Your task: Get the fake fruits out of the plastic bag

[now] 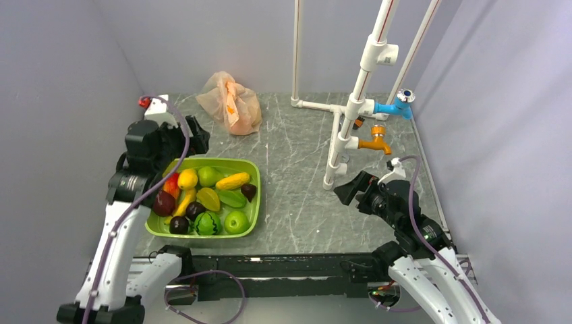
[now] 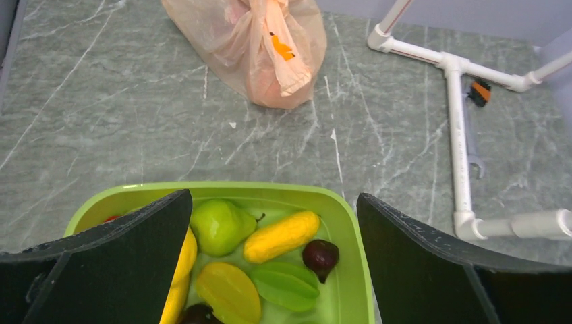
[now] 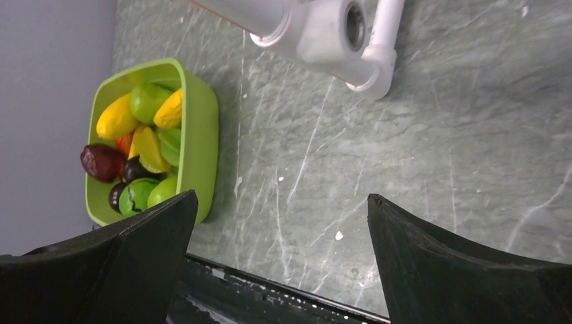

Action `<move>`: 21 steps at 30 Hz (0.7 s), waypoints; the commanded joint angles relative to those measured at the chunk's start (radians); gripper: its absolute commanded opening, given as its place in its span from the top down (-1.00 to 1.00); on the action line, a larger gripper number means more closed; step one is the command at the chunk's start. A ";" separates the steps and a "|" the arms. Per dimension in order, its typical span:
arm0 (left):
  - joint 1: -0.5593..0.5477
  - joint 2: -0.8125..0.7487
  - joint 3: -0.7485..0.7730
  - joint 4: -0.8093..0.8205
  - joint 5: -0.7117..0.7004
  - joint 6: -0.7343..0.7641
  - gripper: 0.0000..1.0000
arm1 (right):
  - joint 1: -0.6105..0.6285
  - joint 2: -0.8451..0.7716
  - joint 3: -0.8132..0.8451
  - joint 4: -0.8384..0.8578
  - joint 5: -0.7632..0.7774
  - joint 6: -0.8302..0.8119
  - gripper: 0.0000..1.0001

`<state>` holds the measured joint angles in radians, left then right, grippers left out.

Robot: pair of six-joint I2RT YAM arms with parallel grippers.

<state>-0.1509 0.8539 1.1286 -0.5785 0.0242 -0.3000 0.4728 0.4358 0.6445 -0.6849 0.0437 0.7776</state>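
The peach-orange plastic bag (image 1: 229,102) lies bunched and closed at the back of the table, left of centre. It also shows at the top of the left wrist view (image 2: 256,47). The fake fruits inside it are hidden; only a faint reddish-orange bulge shows through the film. My left gripper (image 1: 197,137) is open and empty (image 2: 273,199). It hangs over the far end of the green tub, well short of the bag. My right gripper (image 1: 346,189) is open and empty (image 3: 280,196), over bare table at the right, far from the bag.
A green tub (image 1: 202,160) at the near left holds several other fruits: a pear, yellow ones, starfruits, plums, a mini watermelon (image 1: 207,223) and a green apple (image 1: 236,221). A white pipe frame with blue and orange taps (image 1: 351,115) stands at the back right. Grey walls close both sides.
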 commanded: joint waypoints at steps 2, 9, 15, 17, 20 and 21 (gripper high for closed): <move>0.048 0.112 0.012 0.190 0.051 0.061 -0.99 | 0.005 0.022 -0.029 0.145 -0.157 -0.050 -0.99; 0.093 0.189 -0.094 0.328 0.134 0.121 -0.99 | 0.076 0.198 -0.006 0.272 -0.245 -0.149 -0.99; 0.125 0.160 -0.164 0.325 0.146 0.150 -0.99 | 0.336 0.237 -0.023 0.443 -0.071 -0.129 -0.99; 0.126 0.155 -0.170 0.319 0.140 0.148 -0.99 | 0.464 0.289 -0.021 0.507 0.016 -0.130 -0.99; 0.126 0.129 -0.188 0.345 0.162 0.152 -0.99 | 0.627 0.409 0.016 0.609 0.167 -0.164 -0.99; 0.126 0.120 -0.190 0.343 0.157 0.156 -0.99 | 0.672 0.461 0.046 0.644 0.211 -0.196 -0.99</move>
<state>-0.0269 1.0290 0.9455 -0.2955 0.1535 -0.1753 0.9920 0.7567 0.6182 -0.2527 0.0307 0.6521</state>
